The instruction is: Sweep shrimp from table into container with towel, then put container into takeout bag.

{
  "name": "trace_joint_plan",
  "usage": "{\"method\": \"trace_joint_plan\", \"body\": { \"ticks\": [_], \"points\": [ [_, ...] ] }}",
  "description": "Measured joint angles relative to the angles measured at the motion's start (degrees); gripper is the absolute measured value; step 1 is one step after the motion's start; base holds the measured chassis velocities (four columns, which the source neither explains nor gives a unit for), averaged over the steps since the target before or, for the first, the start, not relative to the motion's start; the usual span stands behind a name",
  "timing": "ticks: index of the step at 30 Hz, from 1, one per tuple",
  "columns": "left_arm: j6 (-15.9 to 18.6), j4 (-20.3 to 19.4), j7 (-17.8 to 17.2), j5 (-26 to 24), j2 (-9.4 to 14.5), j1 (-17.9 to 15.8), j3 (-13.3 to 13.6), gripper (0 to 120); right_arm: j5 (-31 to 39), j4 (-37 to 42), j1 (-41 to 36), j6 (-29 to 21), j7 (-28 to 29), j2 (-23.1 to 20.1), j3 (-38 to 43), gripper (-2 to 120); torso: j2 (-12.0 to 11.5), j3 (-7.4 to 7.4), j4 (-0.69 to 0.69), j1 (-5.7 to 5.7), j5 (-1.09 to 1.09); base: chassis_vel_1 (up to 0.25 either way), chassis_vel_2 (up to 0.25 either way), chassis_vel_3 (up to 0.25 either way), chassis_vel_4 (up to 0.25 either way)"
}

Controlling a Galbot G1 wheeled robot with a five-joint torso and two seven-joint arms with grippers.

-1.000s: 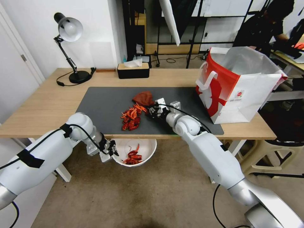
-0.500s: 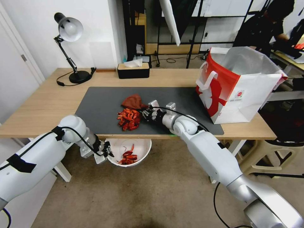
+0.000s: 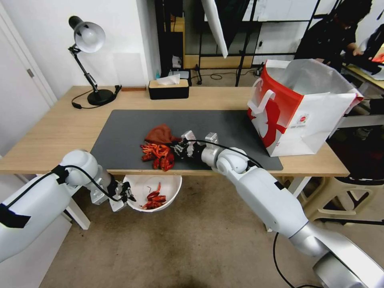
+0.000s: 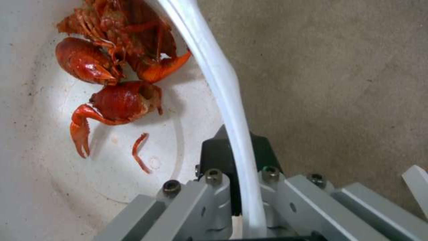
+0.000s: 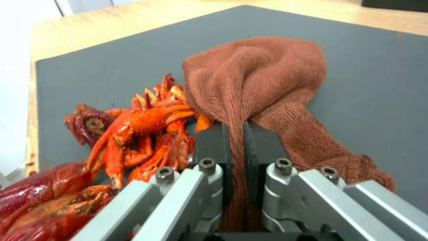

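A heap of red-orange shrimp (image 3: 158,153) (image 5: 133,134) lies on the dark mat near the table's (image 3: 52,132) front edge. My right gripper (image 3: 179,149) (image 5: 236,147) is shut on the rust-red towel (image 3: 160,134) (image 5: 254,77), which rests against the heap. Below the table edge my left gripper (image 3: 127,196) (image 4: 238,167) is shut on the rim of the white container (image 3: 170,188) (image 4: 53,187), holding it under the edge. Several shrimp (image 3: 153,199) (image 4: 111,67) lie inside it. The red and white takeout bag (image 3: 304,108) stands open at the table's right end.
A desk lamp (image 3: 90,60) and a black tissue box (image 3: 168,88) stand along the table's back edge. The grey mat (image 3: 128,128) covers the table's middle. A stool (image 3: 340,196) stands beyond the table's right side.
My right gripper has dragged the towel and the shrimp heap leftward and toward the front edge. My left gripper has carried the container leftward under the edge.
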Motion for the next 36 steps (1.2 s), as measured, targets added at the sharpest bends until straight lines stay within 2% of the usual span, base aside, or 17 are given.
{"method": "trace_joint_plan", "body": {
  "ticks": [22,36],
  "points": [
    [0.8,-0.8,0.0,-0.5,-0.9,-0.8,1.3,0,0.1,4.8,-1.5,-0.9,2.3,-1.1,-1.3,4,0.0,0.00,0.00,0.00,0.00,0.000,0.000,0.000,0.000],
    [0.9,-0.5,0.0,-0.8,-0.4,-1.2,1.5,0,0.3,9.1,-4.2,-1.4,3.4,-2.4,-0.7,4,0.0,0.00,0.01,0.00,0.01,0.000,0.000,0.000,0.000]
  ]
}}
